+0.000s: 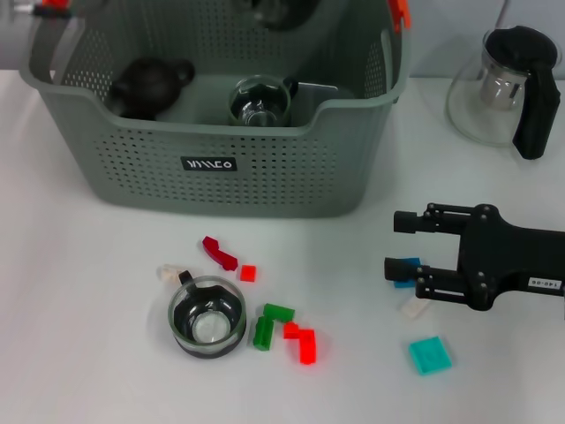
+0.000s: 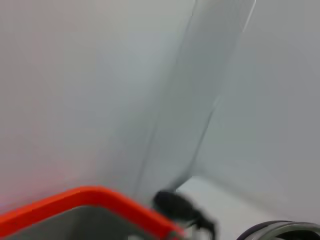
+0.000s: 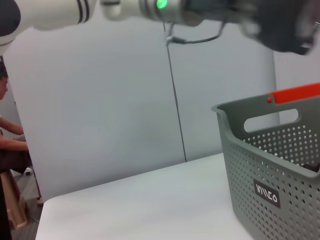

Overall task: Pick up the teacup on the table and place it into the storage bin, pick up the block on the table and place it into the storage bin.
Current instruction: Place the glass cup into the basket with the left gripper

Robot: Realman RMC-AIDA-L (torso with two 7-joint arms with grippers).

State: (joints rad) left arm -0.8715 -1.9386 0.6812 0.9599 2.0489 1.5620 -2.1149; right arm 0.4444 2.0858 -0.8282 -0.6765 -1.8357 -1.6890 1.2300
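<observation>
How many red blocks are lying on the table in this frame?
4, all in front of the storage bin: a dark red piece, a small square beside it, and two right of the teacup. Others may hide under the right gripper.

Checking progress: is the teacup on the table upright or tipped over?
Upright. The teacup stands on the table with its round opening facing up, outside the storage bin.

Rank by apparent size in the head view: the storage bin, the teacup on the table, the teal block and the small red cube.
1. storage bin, by far the largest.
2. teacup, on the table in front of the bin.
3. teal block.
4. small red cube, the smallest.
</observation>
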